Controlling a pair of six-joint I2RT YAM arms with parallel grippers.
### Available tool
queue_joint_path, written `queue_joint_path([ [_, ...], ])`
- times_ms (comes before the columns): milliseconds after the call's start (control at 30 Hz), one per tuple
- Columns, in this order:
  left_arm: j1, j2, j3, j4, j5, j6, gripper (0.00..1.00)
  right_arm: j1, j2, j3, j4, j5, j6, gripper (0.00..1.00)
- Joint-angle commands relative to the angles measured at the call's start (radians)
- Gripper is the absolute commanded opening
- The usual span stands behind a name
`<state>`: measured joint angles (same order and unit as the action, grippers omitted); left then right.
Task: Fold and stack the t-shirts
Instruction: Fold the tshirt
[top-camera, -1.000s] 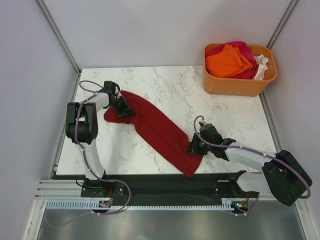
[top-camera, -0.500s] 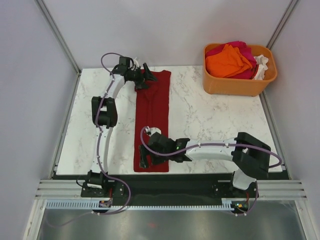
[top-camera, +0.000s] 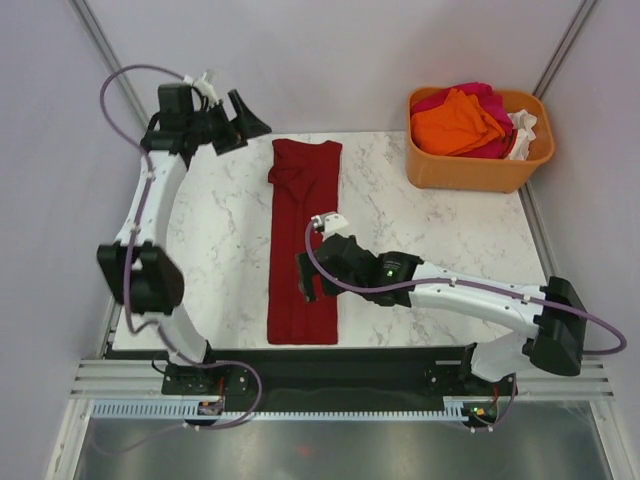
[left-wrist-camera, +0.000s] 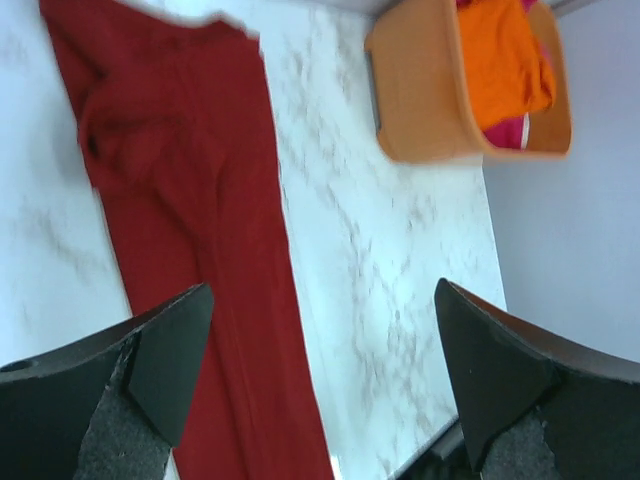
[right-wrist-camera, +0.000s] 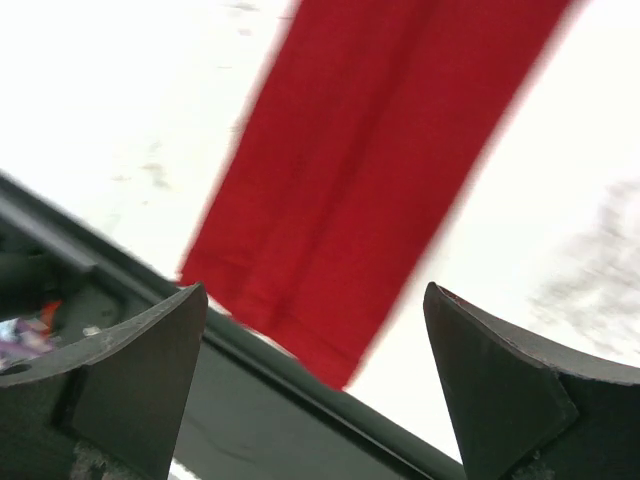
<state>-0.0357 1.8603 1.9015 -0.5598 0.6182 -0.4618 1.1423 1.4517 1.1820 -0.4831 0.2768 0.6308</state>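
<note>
Across the marble table (top-camera: 450, 220), the dark red t-shirt (top-camera: 303, 250) was left as a long narrow strip. It had been let go half a second earlier. The left gripper (top-camera: 250, 120) and right gripper (top-camera: 308, 283) were lifted clear, fingers spread. A crosswise fold was judged next.

Top external camera sat high behind the arm bases (top-camera: 205, 378), looking steeply down on the marble table (top-camera: 440, 240). Left wrist camera hung over the far end, facing down at the dark red t-shirt (left-wrist-camera: 190, 200) and orange tub (left-wrist-camera: 420, 100). Right wrist camera rode closer, blurred, over the shirt's near hem. All three shared that shirt.
</note>
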Motion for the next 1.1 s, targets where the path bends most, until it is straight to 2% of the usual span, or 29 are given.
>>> queue_joint_path([
  [0,-0.023,-0.237,-0.328,-0.101,-0.146,0.035,1.00,-0.055,-0.102,-0.093,-0.069,0.087,-0.003,0.98],
  [33,-0.026,-0.301,-0.420,-0.101,-0.146,0.035,1.00,-0.061,-0.120,-0.116,-0.071,0.093,0.001,0.98],
  [67,-0.036,-0.434,-0.603,-0.101,-0.146,0.035,1.00,-0.065,-0.135,-0.140,-0.069,0.088,0.007,0.98],
  [133,-0.070,-0.553,-0.767,-0.126,-0.220,-0.032,1.00,-0.067,-0.174,-0.223,-0.042,0.070,0.035,0.94],
  [167,-0.107,-0.617,-0.905,-0.124,-0.236,-0.050,1.00,-0.067,-0.186,-0.286,-0.020,0.015,0.044,0.91],
  [200,-0.128,-0.726,-0.968,-0.118,-0.248,-0.069,1.00,-0.067,-0.189,-0.321,0.010,-0.016,0.052,0.89],
  [300,-0.184,-0.924,-1.160,-0.118,-0.242,-0.158,0.97,-0.067,-0.195,-0.448,0.191,-0.154,0.121,0.76],
  [333,-0.197,-0.966,-1.197,-0.118,-0.242,-0.181,0.97,-0.067,-0.197,-0.479,0.231,-0.177,0.165,0.75],
  [400,-0.312,-1.019,-1.220,-0.118,-0.242,-0.181,0.97,-0.065,-0.198,-0.548,0.344,-0.247,0.202,0.74],
  [633,-0.403,-1.090,-1.349,-0.118,-0.242,-0.181,0.97,-0.062,-0.165,-0.602,0.463,-0.275,0.270,0.73],
  [800,-0.466,-1.058,-1.430,-0.118,-0.242,-0.181,0.97,-0.053,-0.084,-0.599,0.508,-0.318,0.291,0.72],
  [833,-0.475,-1.049,-1.444,-0.127,-0.311,-0.257,0.96,-0.053,-0.076,-0.601,0.514,-0.318,0.293,0.71],
  [867,-0.475,-1.024,-1.472,-0.048,-0.580,-0.507,0.83,-0.053,-0.062,-0.607,0.520,-0.318,0.296,0.71],
  [1067,-0.475,-0.984,-1.553,0.086,-0.565,-0.497,0.81,-0.052,-0.025,-0.627,0.555,-0.336,0.322,0.67],
])
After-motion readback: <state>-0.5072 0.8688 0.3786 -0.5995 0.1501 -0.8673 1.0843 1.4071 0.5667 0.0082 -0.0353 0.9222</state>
